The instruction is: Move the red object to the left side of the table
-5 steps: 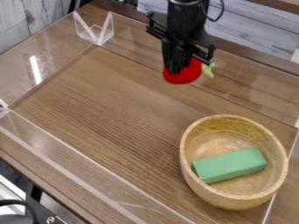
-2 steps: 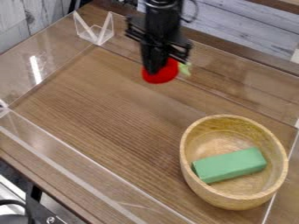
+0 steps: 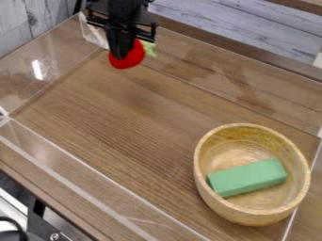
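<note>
While the jaws stay hidden behind their own black housing, the gripper (image 3: 122, 47) is clenched on the red object (image 3: 124, 59), which hangs out below it with its yellow-green tip showing to the right. From this view I cannot tell whether the toy is touching the wood or hanging just above it; it looks very close to the surface.

Outward from there, the grip sits near the far left corner of the counter (image 3: 138, 122), just beside the far acrylic wall (image 3: 38, 47) that rims the wood. A small folded clear piece stands at the corner behind the arm, partly covered by it.

As for progress, I judge the carry to be nearly complete: the red object is already over the left part of the counter, well apart from the wooden bowl (image 3: 251, 174) at the near right. What remains, as far as can be seen, is to set it down on the wood, let go, and lift clear. The release is not yet done.

Counting: one arm with one gripper, one red object, one wooden bowl, and one green block (image 3: 247, 177) lying flat inside that bowl. Nothing else loose lies on the open wood between the grip and the bowl.
</note>
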`<state>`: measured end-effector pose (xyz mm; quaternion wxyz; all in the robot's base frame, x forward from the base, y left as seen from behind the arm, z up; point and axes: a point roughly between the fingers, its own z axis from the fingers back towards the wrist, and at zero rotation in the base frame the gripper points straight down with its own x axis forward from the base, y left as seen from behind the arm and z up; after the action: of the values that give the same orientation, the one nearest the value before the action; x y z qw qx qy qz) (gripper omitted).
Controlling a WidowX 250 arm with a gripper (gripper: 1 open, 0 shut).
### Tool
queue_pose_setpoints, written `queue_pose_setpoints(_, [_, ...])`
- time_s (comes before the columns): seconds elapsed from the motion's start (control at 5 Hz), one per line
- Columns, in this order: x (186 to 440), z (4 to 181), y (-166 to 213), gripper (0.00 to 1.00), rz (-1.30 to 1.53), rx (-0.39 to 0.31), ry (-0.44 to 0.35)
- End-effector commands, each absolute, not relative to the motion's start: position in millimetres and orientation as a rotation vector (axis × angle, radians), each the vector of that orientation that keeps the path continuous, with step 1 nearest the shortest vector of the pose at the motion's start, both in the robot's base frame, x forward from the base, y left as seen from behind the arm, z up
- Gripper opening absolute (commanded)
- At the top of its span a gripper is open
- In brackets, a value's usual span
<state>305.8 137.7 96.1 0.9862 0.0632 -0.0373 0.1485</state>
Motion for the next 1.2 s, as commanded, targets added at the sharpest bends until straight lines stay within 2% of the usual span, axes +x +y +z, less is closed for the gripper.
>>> queue_pose_setpoints(0.0, [324.3,117.8,137.9,0.00,0.348,0.142,-0.137])
queue_pose_setpoints(0.4, [346.5,125.3,110.0,0.00,0.355,0.110,-0.133])
queue_pose_setpoints(0.8, [370.4,117.2,94.5,0.00,0.380,0.082,-0.119])
queue_pose_setpoints(1.0, [372.8,117.9,85.7,0.00,0.417,0.074,-0.113])
